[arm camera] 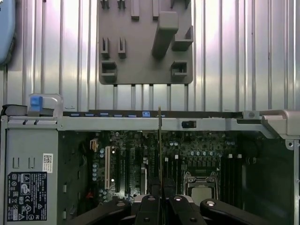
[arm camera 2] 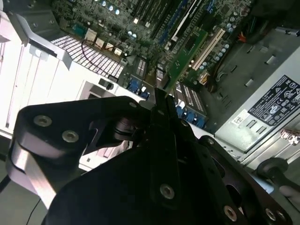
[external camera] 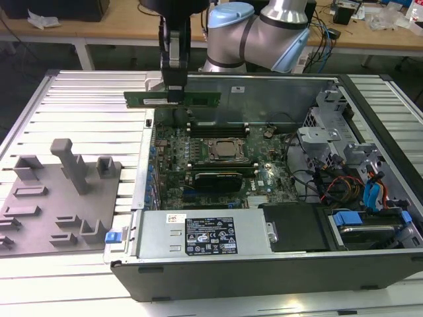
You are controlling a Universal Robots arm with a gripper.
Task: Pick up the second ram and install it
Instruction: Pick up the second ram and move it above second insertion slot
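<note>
Pinching the second ram [external camera: 198, 99] near its middle, the gripper [external camera: 175, 96] has its jaws clamped on the thin green stick, one on each flat side. The stick hangs level with a long edge facing down, likely so that edge can meet a slot all at once. It is up in the air over the far part of the open computer case [external camera: 277, 274], above the motherboard [external camera: 172, 158] and not touching it. It runs the same way as the long memory slots [external camera: 218, 127] near the processor socket [external camera: 228, 150]. The grey holder tray [external camera: 39, 218] with its upright post [external camera: 71, 165] lies outside the case, on the exterior view's left, well apart from the stick. The arm [external camera: 284, 26] reaches in from behind the case, and its wrist points the gripper straight down.
</note>
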